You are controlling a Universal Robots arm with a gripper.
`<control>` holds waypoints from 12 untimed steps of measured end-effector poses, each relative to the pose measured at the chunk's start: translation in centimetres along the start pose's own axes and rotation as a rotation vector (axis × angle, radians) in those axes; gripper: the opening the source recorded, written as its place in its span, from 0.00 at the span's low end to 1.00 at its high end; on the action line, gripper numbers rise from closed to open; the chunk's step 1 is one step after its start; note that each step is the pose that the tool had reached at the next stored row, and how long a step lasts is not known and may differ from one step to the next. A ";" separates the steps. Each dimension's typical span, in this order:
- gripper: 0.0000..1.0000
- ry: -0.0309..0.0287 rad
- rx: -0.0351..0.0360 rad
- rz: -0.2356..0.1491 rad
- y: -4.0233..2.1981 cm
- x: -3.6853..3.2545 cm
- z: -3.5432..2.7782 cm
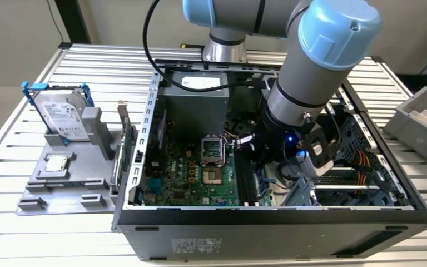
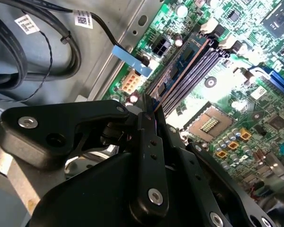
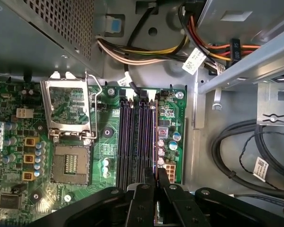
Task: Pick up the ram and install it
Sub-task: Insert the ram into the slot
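Note:
The ram (image 3: 155, 137) is a thin dark stick seen edge-on in the first wrist view. It stands over the memory slot nearest the motherboard's edge. Its side with chips (image 2: 180, 66) shows in the second wrist view, running along the slots (image 2: 199, 64). My gripper (image 3: 156, 178) is shut on the ram's middle, its black fingers (image 2: 146, 113) pressed together on it. Whether the ram is fully seated I cannot tell. In the exterior view the gripper (image 1: 258, 167) reaches down into the open computer case (image 1: 273, 222), beside the motherboard (image 1: 191, 178).
Parallel memory slots (image 3: 132, 142) lie beside the open CPU socket (image 3: 71, 163). Cable bundles (image 3: 146, 52) and a drive cage (image 1: 347, 167) crowd the case. On the exterior view's left, a grey tray (image 1: 65, 189) carries a silver hard drive (image 1: 61, 117) and a CPU chip (image 1: 56, 162).

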State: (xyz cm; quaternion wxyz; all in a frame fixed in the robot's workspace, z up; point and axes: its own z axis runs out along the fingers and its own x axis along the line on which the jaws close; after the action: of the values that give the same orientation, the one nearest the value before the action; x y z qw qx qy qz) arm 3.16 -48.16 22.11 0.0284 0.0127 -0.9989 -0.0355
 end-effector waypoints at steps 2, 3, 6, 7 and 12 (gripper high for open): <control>0.00 0.0005 0.0003 0.000 -0.01 0.03 0.08; 0.00 0.0005 0.0001 0.000 -0.01 0.03 0.13; 0.00 0.0006 -0.0001 0.000 -0.01 0.08 0.27; 0.00 0.0007 -0.0001 0.000 -0.02 0.08 0.32; 0.00 0.0032 -0.0001 0.000 -0.07 0.11 0.45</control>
State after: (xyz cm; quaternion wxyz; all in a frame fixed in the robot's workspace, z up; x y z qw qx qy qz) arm 3.02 -48.20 21.66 0.0300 0.0125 -0.9988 -0.0355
